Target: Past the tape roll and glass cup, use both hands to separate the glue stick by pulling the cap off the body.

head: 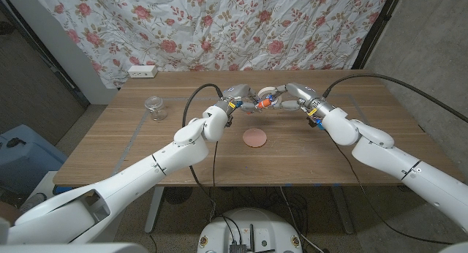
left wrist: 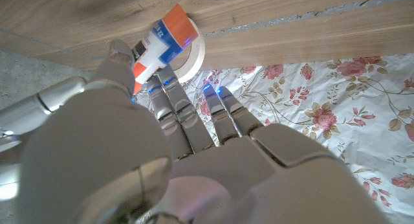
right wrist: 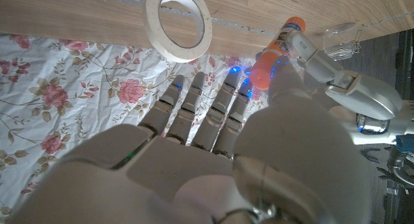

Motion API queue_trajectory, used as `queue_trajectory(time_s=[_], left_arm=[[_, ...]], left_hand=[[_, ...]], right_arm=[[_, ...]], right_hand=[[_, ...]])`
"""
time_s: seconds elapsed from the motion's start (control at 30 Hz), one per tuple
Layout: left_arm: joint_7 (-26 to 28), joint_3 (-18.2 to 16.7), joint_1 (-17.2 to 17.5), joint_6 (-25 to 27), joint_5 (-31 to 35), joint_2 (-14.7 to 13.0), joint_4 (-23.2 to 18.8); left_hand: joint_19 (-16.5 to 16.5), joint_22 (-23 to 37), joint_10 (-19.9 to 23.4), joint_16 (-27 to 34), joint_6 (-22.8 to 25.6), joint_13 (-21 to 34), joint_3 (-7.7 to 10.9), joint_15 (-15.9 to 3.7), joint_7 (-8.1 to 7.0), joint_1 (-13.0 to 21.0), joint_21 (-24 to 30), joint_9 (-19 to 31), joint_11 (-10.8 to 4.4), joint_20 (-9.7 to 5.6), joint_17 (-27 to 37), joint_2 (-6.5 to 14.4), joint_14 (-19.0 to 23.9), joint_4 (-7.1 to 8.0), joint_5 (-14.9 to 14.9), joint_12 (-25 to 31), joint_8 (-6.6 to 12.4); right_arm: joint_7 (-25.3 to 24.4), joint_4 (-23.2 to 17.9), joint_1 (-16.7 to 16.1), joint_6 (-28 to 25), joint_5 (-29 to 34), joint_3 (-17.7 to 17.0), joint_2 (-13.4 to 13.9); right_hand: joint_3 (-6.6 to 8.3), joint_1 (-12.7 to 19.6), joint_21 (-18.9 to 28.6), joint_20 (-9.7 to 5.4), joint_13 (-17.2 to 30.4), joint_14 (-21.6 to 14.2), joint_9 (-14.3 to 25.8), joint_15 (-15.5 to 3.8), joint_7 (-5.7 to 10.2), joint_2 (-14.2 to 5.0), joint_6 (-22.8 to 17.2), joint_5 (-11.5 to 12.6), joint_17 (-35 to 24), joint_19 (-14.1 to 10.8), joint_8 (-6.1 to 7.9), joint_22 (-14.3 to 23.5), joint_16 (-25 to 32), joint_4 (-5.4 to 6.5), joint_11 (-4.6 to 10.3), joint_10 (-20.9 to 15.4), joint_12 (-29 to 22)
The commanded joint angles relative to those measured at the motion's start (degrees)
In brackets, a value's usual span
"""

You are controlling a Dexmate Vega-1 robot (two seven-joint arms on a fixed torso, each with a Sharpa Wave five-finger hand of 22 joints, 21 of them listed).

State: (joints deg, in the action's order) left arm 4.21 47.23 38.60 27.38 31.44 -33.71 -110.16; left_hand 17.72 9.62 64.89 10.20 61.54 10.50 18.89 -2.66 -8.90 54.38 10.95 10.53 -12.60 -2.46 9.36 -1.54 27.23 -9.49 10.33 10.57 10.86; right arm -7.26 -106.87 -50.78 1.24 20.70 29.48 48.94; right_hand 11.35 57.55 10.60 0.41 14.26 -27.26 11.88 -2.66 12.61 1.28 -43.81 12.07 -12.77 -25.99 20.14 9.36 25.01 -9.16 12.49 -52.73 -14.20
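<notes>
Meeting above the far middle of the wooden table (head: 314, 158), the left hand (head: 238, 99) has hold of, and the right hand (head: 290, 96) has yet to close on, the glue stick (head: 262, 103), which hangs in the air between them rather than lying on the wood. From the head view the stick is a small orange and white shape bridging the two hands, just in front of the tape roll (head: 268, 91) that stands on its edge on the table behind it. The left wrist view shows the stick's white labelled body and orange end (left wrist: 163, 41) pinched between the thumb and the fingers (left wrist: 173, 98), the tape roll (left wrist: 193, 54) directly beyond. The right wrist view shows the right hand's thumb pressed to the orange part of the stick (right wrist: 275, 50), while its other fingers (right wrist: 194, 107) reach straight out, slightly apart, towards the tape roll (right wrist: 178, 24) (whether cap and body have parted at all I cannot tell). A glass cup (head: 155, 107) stands well off to the left side of the table, and a flat round pinkish disc (head: 255, 138) lies on the wood nearer the robot, below the joined hands.
</notes>
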Motion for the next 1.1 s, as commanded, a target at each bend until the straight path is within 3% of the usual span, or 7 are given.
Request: queue_trajectory(time_s=[0.03, 0.57, 0.87, 1.1], left_arm=[[0.2, 0.0, 0.0, -0.1, 0.1, 0.1, 0.1], [0.0, -0.2, -0.3, -0.7, -0.1, 0.1, 0.6], [-0.4, 0.2, -0.8, -1.1, 0.2, 0.1, 1.0], [-0.7, 0.3, -1.0, -1.2, 0.3, 0.2, 1.4]], left_hand=[[0.0, 0.0, 0.5, -0.1, 0.9, 0.2, 0.03, -7.80, -0.21, 0.9, -0.2, 0.2, -0.23, -3.54, 0.0, 1.2, -0.1, 0.14, 0.4, 0.3, 0.36], [-0.1, 0.0, 0.6, -0.1, 1.0, 0.2, -0.02, -7.81, -0.11, 0.9, -0.2, 0.2, -0.23, -3.52, 0.0, 1.3, -0.1, 0.15, 0.4, 0.3, 0.39], [-0.1, 0.0, 0.6, -0.1, 1.0, 0.2, -0.04, -7.84, -0.24, 0.9, -0.2, 0.2, -0.24, -3.51, 0.0, 1.4, -0.1, 0.15, 0.4, 0.4, 0.41], [-0.1, 0.0, 0.6, -0.1, 1.0, 0.2, -0.08, -7.85, -0.23, 0.9, -0.2, 0.2, -0.24, -3.53, 0.0, 1.4, -0.1, 0.15, 0.4, 0.3, 0.39]], right_arm=[[-1.5, 0.2, 0.0, -0.5, 1.1, 0.4, -0.7], [-2.4, 0.7, 0.3, -0.1, 1.2, 0.7, -1.3], [-1.8, 1.1, 0.8, 0.3, 0.8, 0.7, -1.3], [-1.4, 1.1, 1.0, 0.8, 0.7, 0.5, -0.9]], right_hand=[[0.50, 1.2, 0.2, -0.31, 0.4, -0.7, 0.3, -8.43, 0.07, 0.10, -0.7, 0.3, -0.2, -0.5, 0.46, 0.1, 0.4, -0.09, 0.02, -0.6, -0.3], [1.36, 3.9, 0.2, -1.04, 1.1, -2.7, 1.1, -8.74, 0.05, -1.04, -5.0, 0.2, -0.9, -1.0, 2.93, 0.1, 1.8, -0.14, 0.09, -4.7, -1.2], [1.52, 5.1, 0.1, -1.38, 1.6, -3.8, 1.6, -8.73, -0.03, -2.20, -8.8, -0.3, -1.3, -1.3, 5.14, 0.1, 2.9, 0.21, 0.15, -7.6, -1.8], [1.43, 5.5, 0.1, -1.55, 1.5, -4.2, 1.6, -8.73, -0.06, -2.65, -9.9, -0.6, -1.5, -1.4, 5.78, 0.1, 3.4, 0.31, 0.16, -8.3, -1.6]])
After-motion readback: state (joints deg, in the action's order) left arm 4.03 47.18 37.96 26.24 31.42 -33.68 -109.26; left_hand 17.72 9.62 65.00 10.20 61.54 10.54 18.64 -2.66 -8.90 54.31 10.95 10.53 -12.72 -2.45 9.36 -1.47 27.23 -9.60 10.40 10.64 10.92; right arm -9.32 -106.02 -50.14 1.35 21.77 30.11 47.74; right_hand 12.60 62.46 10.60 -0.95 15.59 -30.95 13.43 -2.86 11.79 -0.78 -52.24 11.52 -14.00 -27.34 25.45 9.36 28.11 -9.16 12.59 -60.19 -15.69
